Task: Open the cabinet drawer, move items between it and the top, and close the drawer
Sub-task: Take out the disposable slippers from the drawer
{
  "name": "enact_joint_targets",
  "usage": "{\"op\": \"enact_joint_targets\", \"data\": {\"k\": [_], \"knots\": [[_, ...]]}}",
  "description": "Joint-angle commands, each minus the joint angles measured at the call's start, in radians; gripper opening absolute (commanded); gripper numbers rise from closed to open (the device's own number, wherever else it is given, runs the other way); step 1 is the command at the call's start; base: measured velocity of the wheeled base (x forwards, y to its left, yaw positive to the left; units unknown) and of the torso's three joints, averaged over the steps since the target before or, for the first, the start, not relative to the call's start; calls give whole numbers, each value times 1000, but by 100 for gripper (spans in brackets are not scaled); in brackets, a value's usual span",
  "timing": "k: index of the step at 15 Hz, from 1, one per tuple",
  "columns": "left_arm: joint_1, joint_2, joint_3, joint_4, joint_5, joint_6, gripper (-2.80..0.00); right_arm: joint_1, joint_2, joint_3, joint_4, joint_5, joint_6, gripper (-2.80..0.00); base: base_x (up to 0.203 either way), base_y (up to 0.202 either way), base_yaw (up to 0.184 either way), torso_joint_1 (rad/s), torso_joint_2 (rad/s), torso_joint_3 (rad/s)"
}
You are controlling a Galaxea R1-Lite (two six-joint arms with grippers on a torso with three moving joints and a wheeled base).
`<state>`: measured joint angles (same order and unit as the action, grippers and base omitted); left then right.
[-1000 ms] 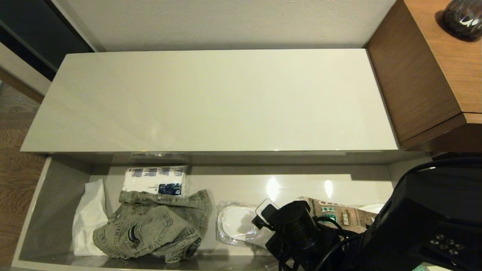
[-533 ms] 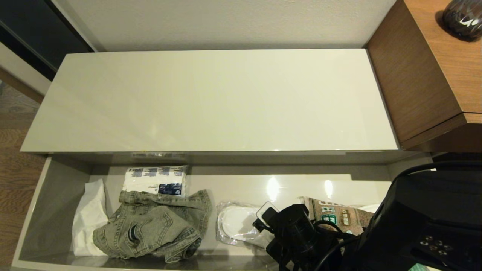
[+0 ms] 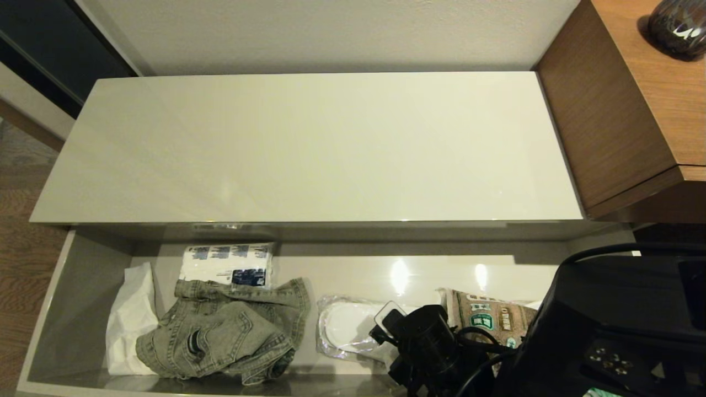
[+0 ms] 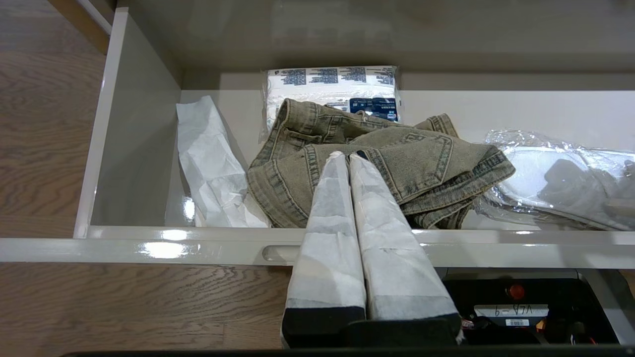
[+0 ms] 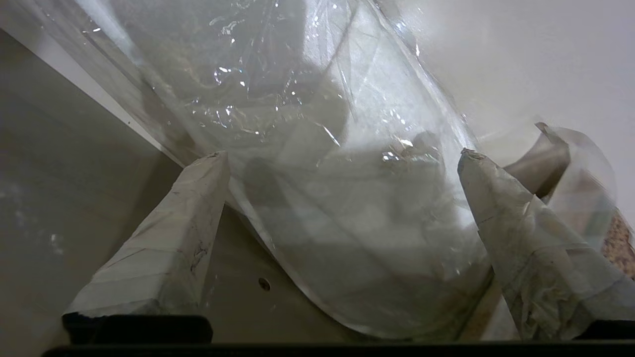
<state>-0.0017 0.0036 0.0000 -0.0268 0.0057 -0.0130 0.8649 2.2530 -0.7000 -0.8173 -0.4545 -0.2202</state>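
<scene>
**Right gripper lowering onto the slipper pack in the open drawer**

Head view. I take the slipper pack (image 3: 345,328) as my landmark. The cabinet drawer (image 3: 83,309) is pulled fully out below the top (image 3: 309,149), which carries nothing. Over the last second my right arm has sunk lower and drawn slightly nearer, so that its wrist now covers the end of the pack that lies toward the snack bag (image 3: 488,320). The denim shorts lie on the far side of the pack from that bag, unmoved, with the tissue pack (image 3: 227,264) just behind them and a white paper sheet (image 3: 129,320) beyond them.

Left wrist view. The left gripper (image 4: 347,157) hovers outside the drawer front, fingers pressed together, holding nothing. Shorts and slipper pack both lie inside the drawer.

Right wrist view. The right gripper (image 5: 342,156) is spread wide, one fingertip on either side of the pack's clear film, nothing clamped yet. I cannot tell whether the tips touch the film.

Judgement: the descent puts the pick-up of the pack in hand. Next I would close and lift toward the top; the slick film may slip.
</scene>
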Motion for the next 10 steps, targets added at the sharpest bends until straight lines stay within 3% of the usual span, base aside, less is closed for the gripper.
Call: {"op": "enact_joint_targets", "data": {"k": [1,7,10], "knots": [[0,-1,2,-1,0,-1,-280,0,27,0,-3,1,-3,0,0,0,0,0,0,0],[0,-1,2,-1,0,-1,-280,-23,16,-14,7,29,-1,0,0,0,0,0,0,0],[0,-1,2,-1,0,-1,-280,-31,-87,-17,56,74,6,0,0,0,0,0,0,0]]}}
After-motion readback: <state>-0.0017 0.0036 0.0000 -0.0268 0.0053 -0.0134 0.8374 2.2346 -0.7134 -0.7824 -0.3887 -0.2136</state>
